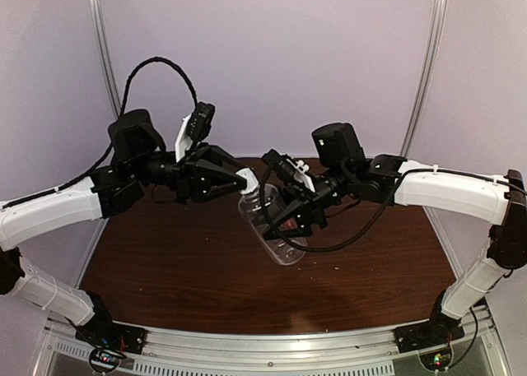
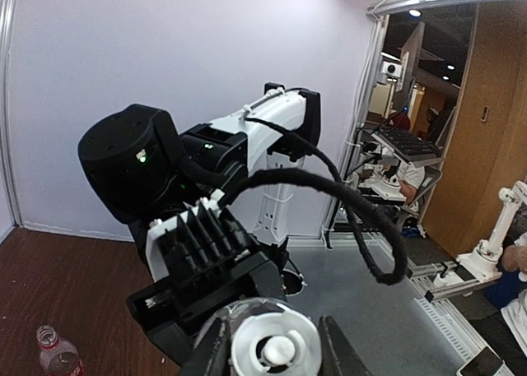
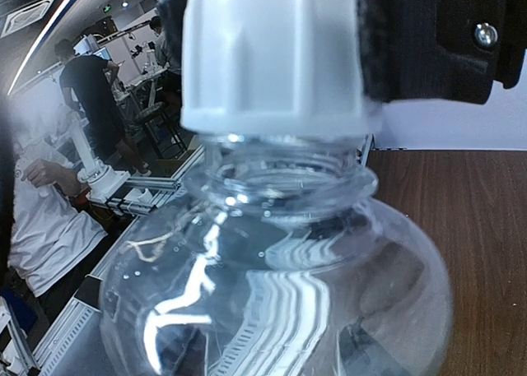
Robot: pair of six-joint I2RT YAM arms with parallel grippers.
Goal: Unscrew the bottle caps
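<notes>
Clear bottle (image 3: 272,294) fills the right wrist view, held tilted in mid-air above the brown table (image 1: 165,269), with its neck pointing left. Your right gripper (image 1: 288,221) is clamped around its body, and your left gripper (image 1: 241,178) pinches the white cap (image 3: 272,55). Bare threads show under the cap, so it looks nearly free. Turn the left wrist about the neck's axis, hold the right grip firm, and draw left only once the threads release.

The bench (image 1: 165,285) is viewed from above and behind; the white cap (image 3: 272,55) is framed closely by both opposing wrist cameras.
</notes>
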